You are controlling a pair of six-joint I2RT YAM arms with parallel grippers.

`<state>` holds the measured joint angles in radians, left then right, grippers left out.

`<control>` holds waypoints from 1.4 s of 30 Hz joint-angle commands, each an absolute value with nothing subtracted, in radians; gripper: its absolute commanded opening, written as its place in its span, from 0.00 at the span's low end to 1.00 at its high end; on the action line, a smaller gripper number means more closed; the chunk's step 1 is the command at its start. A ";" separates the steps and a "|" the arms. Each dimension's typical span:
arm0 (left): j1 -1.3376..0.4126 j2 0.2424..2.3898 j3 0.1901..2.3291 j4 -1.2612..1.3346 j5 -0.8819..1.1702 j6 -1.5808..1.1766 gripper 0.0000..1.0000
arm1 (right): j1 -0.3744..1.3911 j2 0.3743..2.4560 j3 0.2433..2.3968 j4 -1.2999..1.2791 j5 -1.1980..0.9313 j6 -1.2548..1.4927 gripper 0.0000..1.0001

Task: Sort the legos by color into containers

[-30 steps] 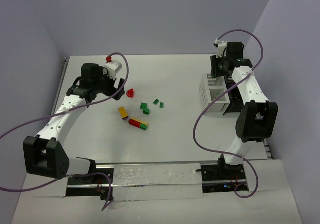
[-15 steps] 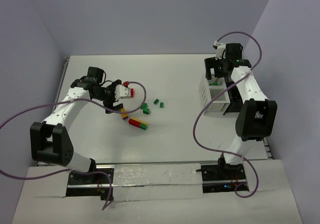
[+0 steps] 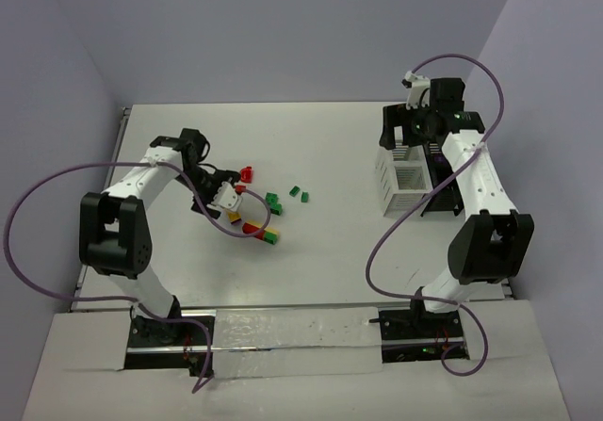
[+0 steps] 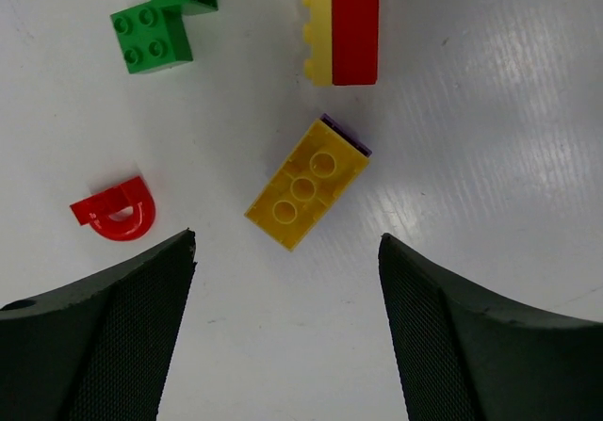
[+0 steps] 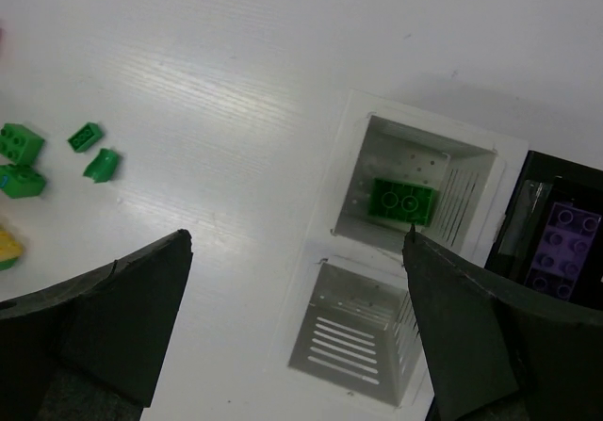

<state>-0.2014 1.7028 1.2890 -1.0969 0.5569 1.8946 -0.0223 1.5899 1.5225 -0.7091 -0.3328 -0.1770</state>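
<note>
Below the left gripper, fingers spread wide and empty: red plastic arch piece near one pad, then yellow rectangular brick lying free between them. Beyond, green square bricks and red-and-yellow long brick. Rightward, under the right gripper, likewise open and empty: white slatted box containing small green plastic brick; just beside it, black tray holding purple brick.

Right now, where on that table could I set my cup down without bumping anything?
Bare table runs between the legos and the white slatted box, and along its far edge. It is crowded around the legos, where the left gripper hovers, and by the box beneath the right gripper.
</note>
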 commanded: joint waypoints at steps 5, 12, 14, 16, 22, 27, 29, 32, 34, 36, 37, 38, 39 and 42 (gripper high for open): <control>-0.242 1.737 1.275 -1.103 0.541 2.059 0.77 | -0.005 1.525 1.578 -0.766 -0.389 -0.150 1.00; -0.272 1.775 1.263 -1.053 0.501 2.036 0.67 | -0.005 1.520 1.592 -0.785 -0.398 -0.149 1.00; -0.277 1.790 1.280 -1.068 0.505 2.033 0.67 | -0.005 1.519 1.591 -0.787 -0.397 -0.150 1.00; -0.283 1.794 1.278 -1.056 0.497 2.035 0.67 | -0.005 1.517 1.586 -0.786 -0.397 -0.152 1.00; -0.296 1.807 1.275 -1.062 0.477 2.042 0.59 | -0.005 1.516 1.583 -0.791 -0.397 -0.158 1.00; -0.300 1.805 1.271 -1.071 0.483 2.037 0.45 | 0.032 1.511 1.588 -0.794 -0.404 -0.170 1.00; -0.305 1.799 1.256 -1.069 0.474 2.037 0.43 | 0.044 1.510 1.590 -0.791 -0.411 -0.171 1.00; -0.308 1.785 1.226 -1.062 0.458 2.041 0.43 | 0.054 1.512 1.597 -0.794 -0.420 -0.170 1.00; -0.309 1.781 1.213 -1.052 0.448 2.036 0.44 | 0.057 1.514 1.600 -0.796 -0.420 -0.170 1.00; -0.313 1.790 1.212 -1.049 0.436 2.011 0.47 | 0.063 1.513 1.608 -0.800 -0.419 -0.172 1.00; -0.314 1.792 1.212 -1.051 0.434 2.007 0.48 | 0.065 1.512 1.609 -0.801 -0.417 -0.172 1.00; -0.314 1.795 1.216 -1.052 0.431 1.998 0.50 | 0.066 1.511 1.611 -0.801 -0.416 -0.173 1.00; -0.314 1.796 1.218 -1.054 0.428 1.993 0.51 | 0.067 1.510 1.612 -0.802 -0.414 -0.173 1.00; -0.316 1.804 1.232 -1.059 0.429 1.983 0.50 | 0.069 1.511 1.615 -0.808 -0.414 -0.174 1.00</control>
<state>-0.3082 1.7983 1.2186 -1.0375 0.4257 1.9744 0.0596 1.5536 1.5651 -0.7974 -0.4088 -0.1630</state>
